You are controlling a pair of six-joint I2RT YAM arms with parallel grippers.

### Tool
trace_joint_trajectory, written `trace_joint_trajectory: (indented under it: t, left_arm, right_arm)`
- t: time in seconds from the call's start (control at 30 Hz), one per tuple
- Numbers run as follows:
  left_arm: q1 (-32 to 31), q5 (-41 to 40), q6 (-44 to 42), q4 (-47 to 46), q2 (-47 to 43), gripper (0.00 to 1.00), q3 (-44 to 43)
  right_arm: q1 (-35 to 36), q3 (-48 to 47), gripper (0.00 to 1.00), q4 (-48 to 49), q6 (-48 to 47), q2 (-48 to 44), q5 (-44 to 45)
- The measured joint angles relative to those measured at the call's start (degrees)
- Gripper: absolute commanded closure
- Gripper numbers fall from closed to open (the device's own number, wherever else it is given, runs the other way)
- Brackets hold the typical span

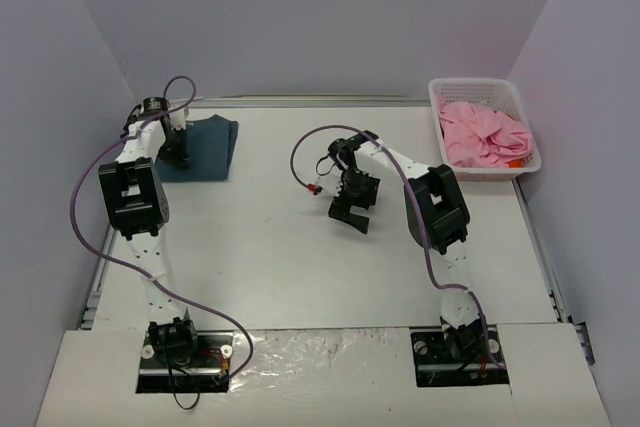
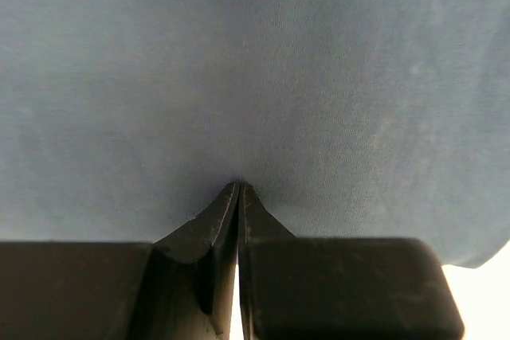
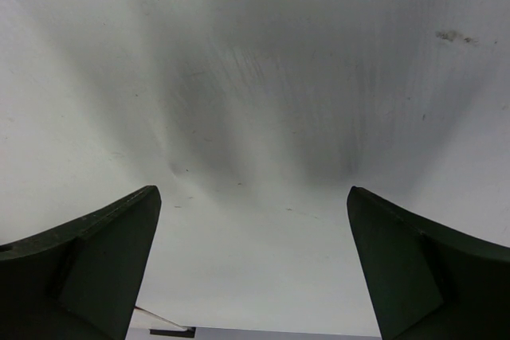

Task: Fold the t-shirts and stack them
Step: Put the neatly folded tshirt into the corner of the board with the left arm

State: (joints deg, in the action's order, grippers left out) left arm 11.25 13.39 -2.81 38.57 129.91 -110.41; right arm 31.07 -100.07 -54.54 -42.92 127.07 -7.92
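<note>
The dark teal-blue t-shirt (image 1: pixel 210 147) lies folded in a small rectangle at the far left of the table. My left gripper (image 1: pixel 180 159) points down onto it. In the left wrist view the shirt (image 2: pixel 255 77) fills the frame, and the gripper (image 2: pixel 240 185) is shut with its tips touching the smooth cloth; no fold shows between them. The pink t-shirt (image 1: pixel 483 134) lies crumpled in the white basket (image 1: pixel 478 83) at the far right. My right gripper (image 1: pixel 350 217) is open and empty over the bare middle of the table, as the right wrist view (image 3: pixel 253 197) also shows.
The white table (image 1: pixel 300 257) is walled on the left, back and right. The basket stands against the right wall at the back. A purple cable loops off each arm. A small red-tipped connector (image 1: pixel 313 189) hangs by the right wrist.
</note>
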Motion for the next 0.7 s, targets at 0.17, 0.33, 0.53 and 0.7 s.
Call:
trace_joint_trajectory:
  t: [0.17,0.33,0.53,0.7]
  left_arm:
    - [0.0,0.09,0.02,0.24,0.68,0.98,-0.13]
    - [0.0,0.2,0.15,0.52,1.49,0.98,-1.62]
    - [0.0,0.55,0.61,1.05,4.52,0.98,-5.4]
    - [0.0,0.55,0.68,1.77,6.47,0.98,-8.66]
  right_arm:
    - [-0.02,0.0,0.0,-0.02,0.0,0.33,0.0]
    - [-0.02,0.0,0.0,-0.11,0.0,1.05,0.0]
    - [-0.02,-1.16,0.0,-1.25,0.04,1.97,0.52]
    - [-0.02,-2.05,0.0,-2.14,0.02,2.62,0.66]
